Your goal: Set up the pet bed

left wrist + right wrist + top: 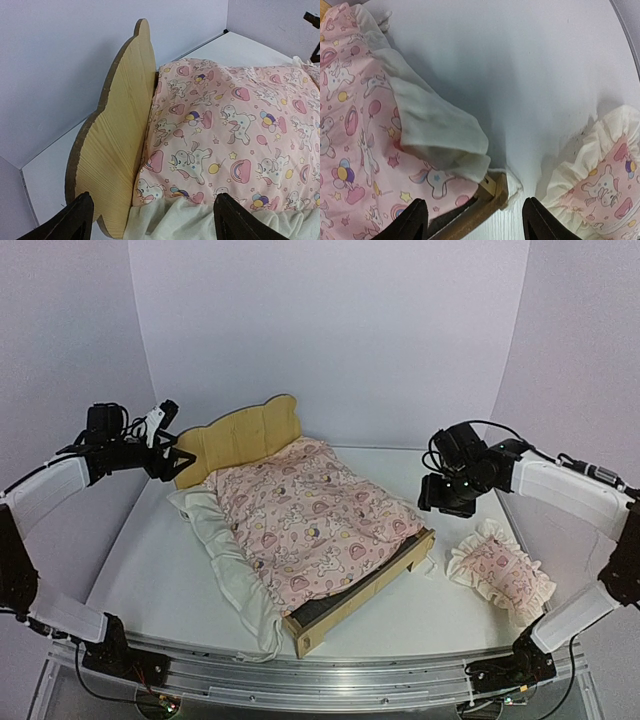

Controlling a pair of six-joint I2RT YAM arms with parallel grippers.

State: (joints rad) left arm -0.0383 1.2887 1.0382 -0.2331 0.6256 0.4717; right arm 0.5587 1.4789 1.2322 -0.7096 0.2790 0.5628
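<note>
So, the pale-wood pet bed with bear-ear headboard (240, 440) sits mid white table (420, 620), pink unicorn-print quilt (320, 515) over it, ruffled pink pillow (500, 575) at 4 o'clock. The left claw (153, 200) and right claw (475, 204) gape wide.

A small pale-wood pet bed (238, 437) with a bear-ear headboard stands slantwise in the middle of the white table (150, 550), with the headboard toward the far left and the foot end toward the near right. A pink print quilt (315, 515) lies on the bed, and its left edge spills over the bed's left side onto the table. A ruffled pink pillow (500, 573) lies on the table right of the foot end, near it but apart. The left hand (180, 462) hangs just left of the headboard. The right hand (448, 505) hangs above the bed's right side, behind the pillow.
</note>
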